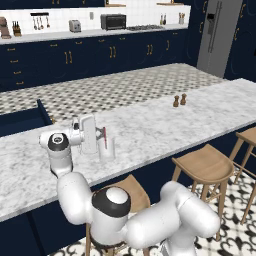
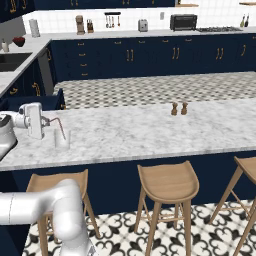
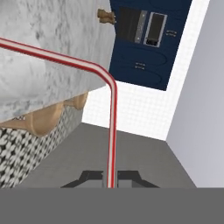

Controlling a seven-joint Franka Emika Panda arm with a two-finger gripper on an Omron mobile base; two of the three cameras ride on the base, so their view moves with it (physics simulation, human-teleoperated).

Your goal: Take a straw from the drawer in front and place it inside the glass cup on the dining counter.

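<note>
Hand view shows you the straw [image 3: 112, 127] pinched between the two dark fingertips [image 3: 92, 177] of the hand [image 3: 110, 178], which is closed on its end. From the tips the red-and-white straw runs straight away from the hand, then bends sharply and continues off to one side across the marble of the dining counter [image 3: 48, 39].

Left base view gives you the hand [image 1: 101, 135] turned sideways over the counter [image 1: 165, 125], with the straw [image 1: 104, 139] hanging down from its tips into the glass cup [image 1: 107, 149]. The cup stands on the marble just beyond and below the fingertips, very near them.

Right base view shows you the same: the straw [image 2: 61, 128] angles down from the hand [image 2: 46, 122] into the cup [image 2: 62, 140], which sits just off the fingertips.
</note>
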